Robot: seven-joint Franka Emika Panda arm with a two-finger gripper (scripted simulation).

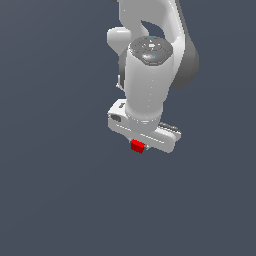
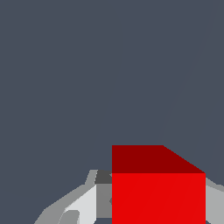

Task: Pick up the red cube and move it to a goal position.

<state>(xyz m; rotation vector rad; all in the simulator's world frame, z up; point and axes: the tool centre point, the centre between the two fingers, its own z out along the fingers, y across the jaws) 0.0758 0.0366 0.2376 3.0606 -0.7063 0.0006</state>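
Red cube (image 1: 137,146) pinched btwn fingers (image 2: 83,203) of white gripper (image 1: 141,145), arm (image 1: 150,75) overhead, plain dark blue-grey surface (image 1: 55,190) w/ nothing near.

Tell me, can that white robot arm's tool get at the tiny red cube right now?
Probably yes; it seems to have it already. The tiny, plain-faced bright red cube sits between the fingers of the white tool in the wrist view, and nothing else is near it.
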